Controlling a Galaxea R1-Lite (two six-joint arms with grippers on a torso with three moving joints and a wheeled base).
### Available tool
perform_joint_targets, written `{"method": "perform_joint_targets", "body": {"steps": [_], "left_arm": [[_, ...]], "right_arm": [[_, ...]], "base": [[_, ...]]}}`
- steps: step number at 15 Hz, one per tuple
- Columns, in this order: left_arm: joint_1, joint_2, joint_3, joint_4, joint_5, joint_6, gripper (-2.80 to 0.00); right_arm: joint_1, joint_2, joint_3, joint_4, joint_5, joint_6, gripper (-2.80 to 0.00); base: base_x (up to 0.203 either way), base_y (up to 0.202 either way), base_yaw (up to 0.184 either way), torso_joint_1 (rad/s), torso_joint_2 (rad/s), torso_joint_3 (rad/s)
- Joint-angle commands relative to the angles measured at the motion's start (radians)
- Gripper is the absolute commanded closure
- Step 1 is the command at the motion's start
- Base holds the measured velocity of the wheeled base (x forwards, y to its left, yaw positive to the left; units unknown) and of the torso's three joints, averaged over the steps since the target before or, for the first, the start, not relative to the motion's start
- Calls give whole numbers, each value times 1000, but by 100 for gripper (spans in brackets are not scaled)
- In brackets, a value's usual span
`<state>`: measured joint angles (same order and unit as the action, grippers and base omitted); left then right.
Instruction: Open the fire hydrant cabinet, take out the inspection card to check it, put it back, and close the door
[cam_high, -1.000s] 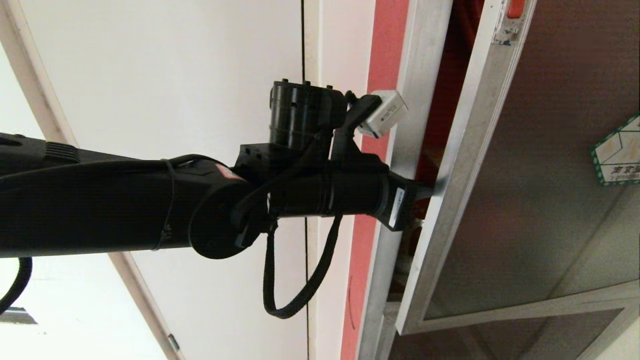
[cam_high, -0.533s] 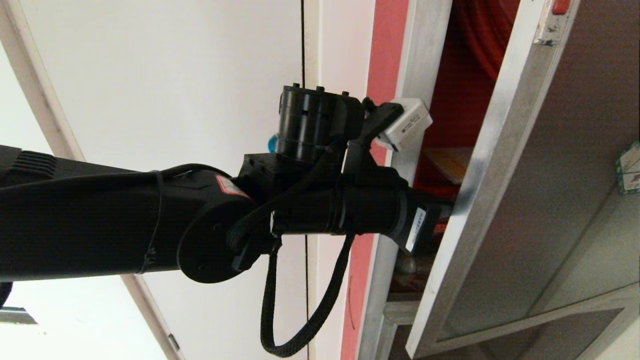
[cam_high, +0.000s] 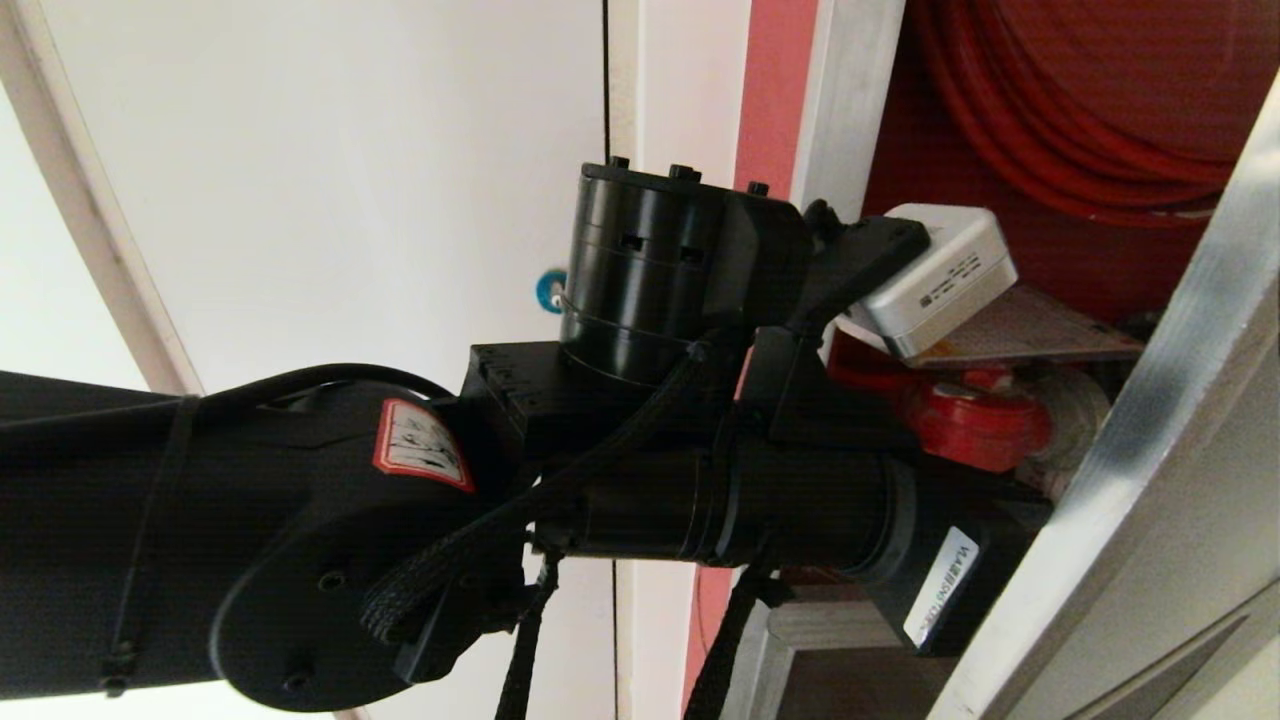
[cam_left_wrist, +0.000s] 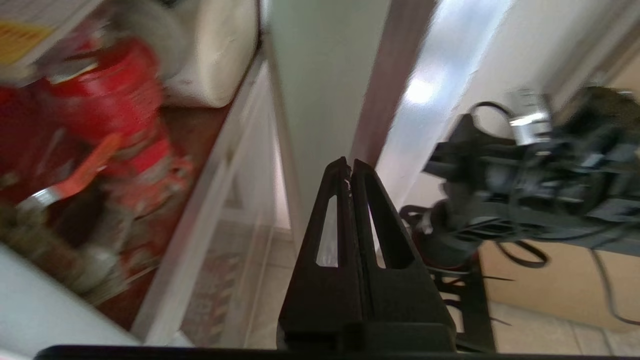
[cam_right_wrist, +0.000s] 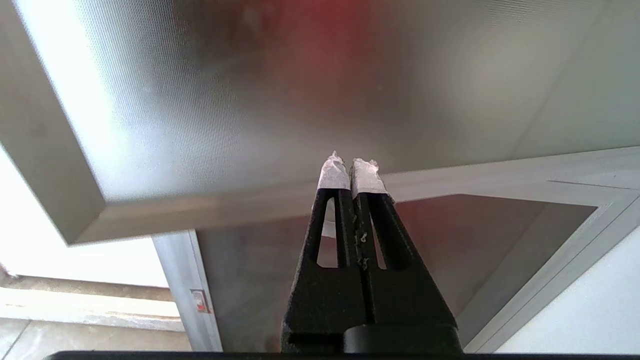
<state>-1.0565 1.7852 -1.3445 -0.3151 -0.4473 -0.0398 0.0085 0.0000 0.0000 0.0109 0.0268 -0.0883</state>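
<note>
**Swinging door, closed fingers at its edge**

Reaching across the head view from the left, the left arm is seen stretched toward the fire hydrant cabinet, with its wrist camera just in front of the red interior. The left gripper is shown in the left wrist view with its two black fingers pressed together and nothing between them; their tips are set right at the aluminium edge of the door, though actual contact cannot be told. The door is seen standing open, its frame slanting along the right side of the head view.

Inside the cabinet a red hose reel is seen at the top, a red valve below it, and a rolled white hose beside the valve. The inspection card is found lying flat just above the valve, a yellow-orange band showing on it in the left wrist view.

The right gripper is held shut and empty, its taped fingertips pointed at the frosted glass near the door's lower corner. A white wall door with a blue round lock is seen behind the left arm.
</note>
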Motion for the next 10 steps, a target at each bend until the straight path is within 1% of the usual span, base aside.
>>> {"method": "perform_joint_targets", "body": {"steps": [1,4,7,10], "left_arm": [[-29,-25,4,-2,1,-1,0],[-86,-41,5,-2,6,-2,0],[-127,-51,28,-2,7,-2,0],[-135,-57,41,-2,7,-2,0]], "right_arm": [[1,2,0,0,1,-1,0],[0,2,0,0,1,-1,0],[1,2,0,0,1,-1,0],[1,2,0,0,1,-1,0]], "base": [[0,0,0,0,0,0],[0,0,0,0,0,0],[0,0,0,0,0,0],[0,0,0,0,0,0]]}}
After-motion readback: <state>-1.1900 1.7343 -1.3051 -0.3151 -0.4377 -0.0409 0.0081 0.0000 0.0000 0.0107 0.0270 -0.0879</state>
